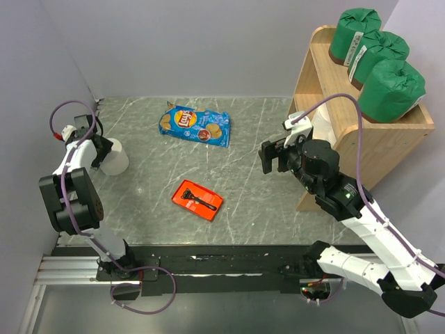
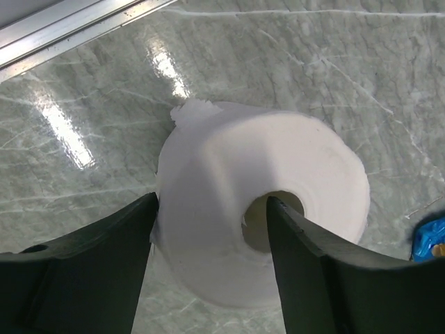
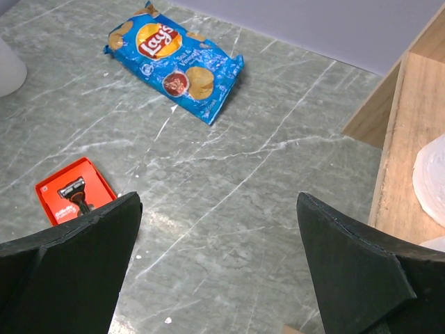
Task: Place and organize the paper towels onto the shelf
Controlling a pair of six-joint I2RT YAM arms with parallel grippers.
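Note:
A bare white paper towel roll (image 1: 115, 159) (image 2: 229, 188) stands on end at the table's far left, its hollow core facing up. My left gripper (image 1: 104, 149) (image 2: 212, 198) is open around the roll's wall: one finger rests against the outer side, the other sits inside the core with a small gap. Three green-wrapped rolls (image 1: 379, 56) stand in a row on the top level of the wooden shelf (image 1: 375, 146) at the right. Another white roll (image 3: 431, 181) lies on the lower level. My right gripper (image 1: 274, 154) (image 3: 219, 198) hangs open and empty left of the shelf.
A blue chip bag (image 1: 195, 125) (image 3: 174, 62) lies at the back middle of the table. A flat red tray holding a razor (image 1: 198, 200) (image 3: 73, 197) sits in the centre. Grey walls close in the left and back sides.

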